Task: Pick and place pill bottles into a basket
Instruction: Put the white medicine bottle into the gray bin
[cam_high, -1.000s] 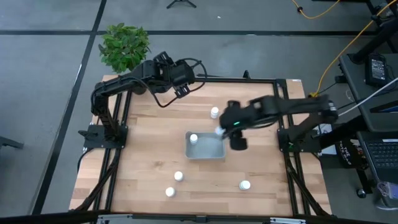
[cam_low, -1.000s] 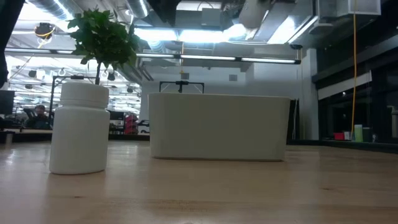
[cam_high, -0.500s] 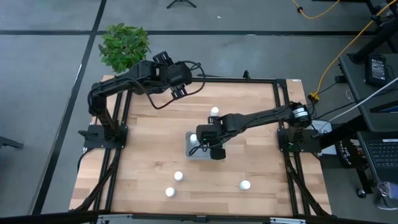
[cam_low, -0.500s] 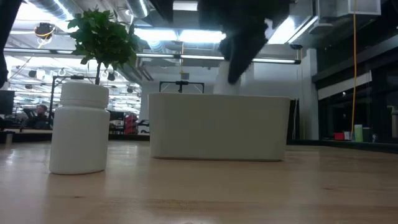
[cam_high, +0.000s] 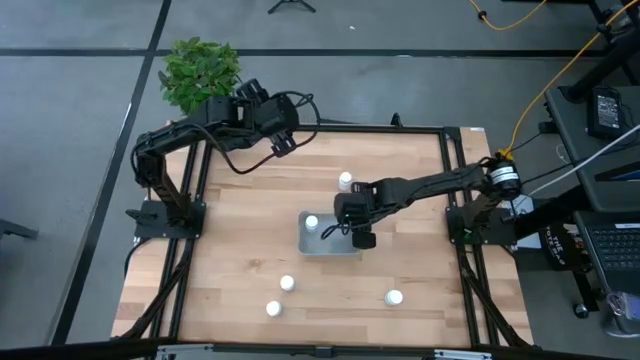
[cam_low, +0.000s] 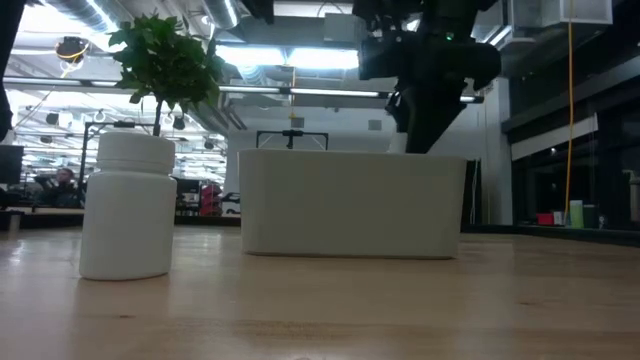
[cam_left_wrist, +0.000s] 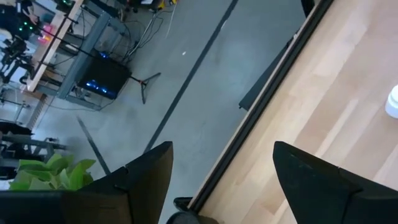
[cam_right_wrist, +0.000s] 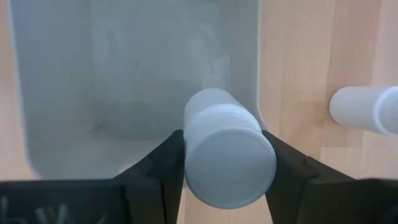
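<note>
the wooden table (cam_high: 240, 250) carries the pale basket (cam_high: 330, 246) near its middle. the right gripper (cam_high: 356, 226) hangs over the basket's right side, pinching a pill bottle (cam_right_wrist: 227, 149) between its fingers (cam_right_wrist: 155, 165) above the tray floor. the left gripper (cam_left_wrist: 217, 168) sits spread, off the table's far-left corner by the plant (cam_high: 200, 72). one bottle (cam_high: 311, 221) stands inside the basket; four others stand on the table around it.

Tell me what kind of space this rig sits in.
Probably an open robotics lab or workshop: a framed wooden table on a bare concrete floor, exposed ceiling ducts and strip lights in the low view, and equipment benches with cabling nearby.
</note>
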